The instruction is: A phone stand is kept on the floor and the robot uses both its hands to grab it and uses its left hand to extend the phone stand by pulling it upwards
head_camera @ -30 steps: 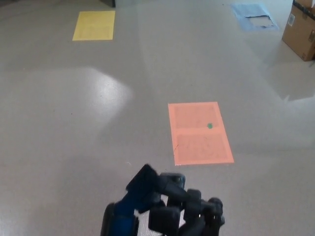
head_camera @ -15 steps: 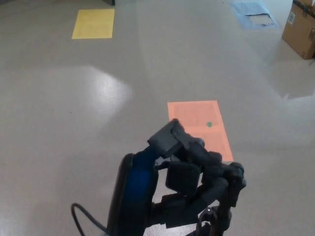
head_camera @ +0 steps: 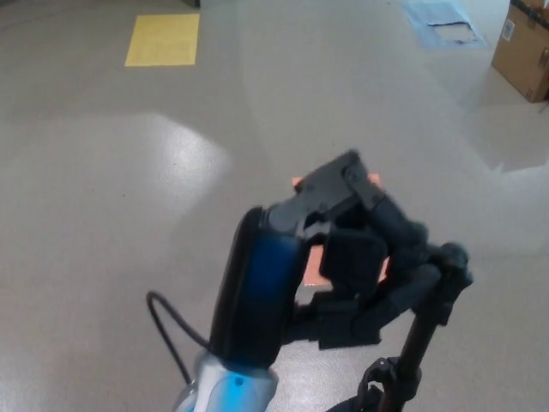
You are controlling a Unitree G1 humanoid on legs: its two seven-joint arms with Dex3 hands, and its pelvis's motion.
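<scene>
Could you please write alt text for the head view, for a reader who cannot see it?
The robot's left hand is raised, its black fingers closed around the top of a thin black phone stand pole above a grey floor. An orange floor patch lies partly hidden behind it, with a yellow patch and a cardboard box farther off.

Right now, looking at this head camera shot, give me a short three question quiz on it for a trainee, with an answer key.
1. True or false: the left hand is wrapped around the black pole of the phone stand.
2. Which sheet on the floor does the hand partly hide? A) the yellow sheet B) the orange sheet C) the blue sheet
3. What stands at the top right edge of the picture?

Key: 1 true. 2 B. 3 a cardboard box.
</scene>
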